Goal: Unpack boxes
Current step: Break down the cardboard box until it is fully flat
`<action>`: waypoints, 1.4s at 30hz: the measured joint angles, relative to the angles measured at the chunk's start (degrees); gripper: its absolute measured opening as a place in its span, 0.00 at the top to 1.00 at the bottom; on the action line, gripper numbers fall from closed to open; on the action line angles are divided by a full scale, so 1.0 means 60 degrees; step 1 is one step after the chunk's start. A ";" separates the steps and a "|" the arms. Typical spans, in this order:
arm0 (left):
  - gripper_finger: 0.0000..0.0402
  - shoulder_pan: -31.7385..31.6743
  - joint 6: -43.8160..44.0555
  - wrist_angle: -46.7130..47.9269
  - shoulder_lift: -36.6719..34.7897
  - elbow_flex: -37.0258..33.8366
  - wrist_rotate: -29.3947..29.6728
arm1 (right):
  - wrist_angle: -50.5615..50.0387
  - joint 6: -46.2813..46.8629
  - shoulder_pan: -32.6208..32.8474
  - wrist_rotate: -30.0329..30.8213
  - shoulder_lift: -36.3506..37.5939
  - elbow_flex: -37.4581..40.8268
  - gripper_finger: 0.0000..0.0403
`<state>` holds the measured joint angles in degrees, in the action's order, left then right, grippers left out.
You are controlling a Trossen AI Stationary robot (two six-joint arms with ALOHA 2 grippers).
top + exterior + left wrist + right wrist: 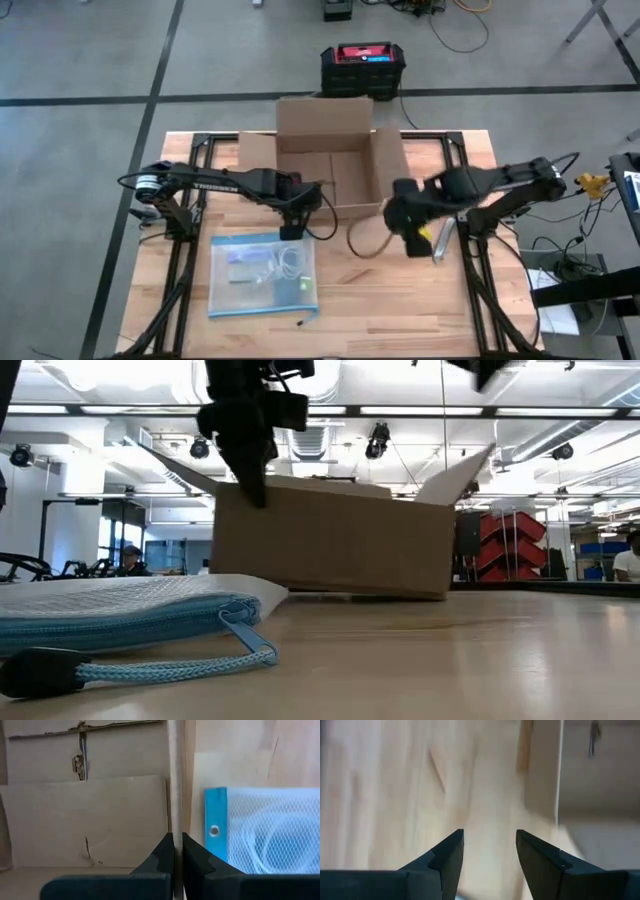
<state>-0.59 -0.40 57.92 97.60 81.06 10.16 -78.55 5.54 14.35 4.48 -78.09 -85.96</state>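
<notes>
Nearest the low camera, a clear blue-edged zip bag [120, 615] is seen lying flat on the wooden surface [400, 300], and behind it, toward the far edge, the open brown cardboard box [330, 160] is found with its flaps spread. The box's near front flap [175, 780] is clamped edge-on between the closed fingers of the left hand [178, 851], while the right hand [489, 851] is held above the surface just beside the box's right side, fingers apart and empty. The box is judged light, stiff yet creasable and prone to sliding, best gripped by a flap edge or wall rim.
</notes>
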 joint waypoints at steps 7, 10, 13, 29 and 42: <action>1.00 0.0096 0.0523 -0.0365 -0.0391 -0.0525 -0.0045 | -0.0669 0.0598 0.1163 -0.0072 0.0571 0.2234 0.58; 1.00 0.0100 0.0650 -0.0462 -0.0405 -0.0628 -0.0079 | -0.0697 0.0408 0.1271 -0.0475 0.0659 0.3352 0.58; 1.00 0.0139 0.0791 -0.0526 -0.0419 -0.0707 -0.0103 | -0.0588 0.0241 0.1389 -0.1272 0.0478 0.4407 0.58; 1.00 0.0665 0.2525 0.0188 -0.1190 -0.1296 0.0145 | 0.0464 -0.1675 0.1545 -0.0670 -0.0775 0.6521 0.58; 0.97 0.0964 0.4012 -0.0477 -0.2706 -0.3164 0.0526 | 0.0803 -0.1141 0.1566 -0.0977 -0.3567 0.6620 0.59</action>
<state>5.20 23.67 55.06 81.37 62.08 13.31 -73.73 -1.30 23.75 -1.38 -99.49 -46.24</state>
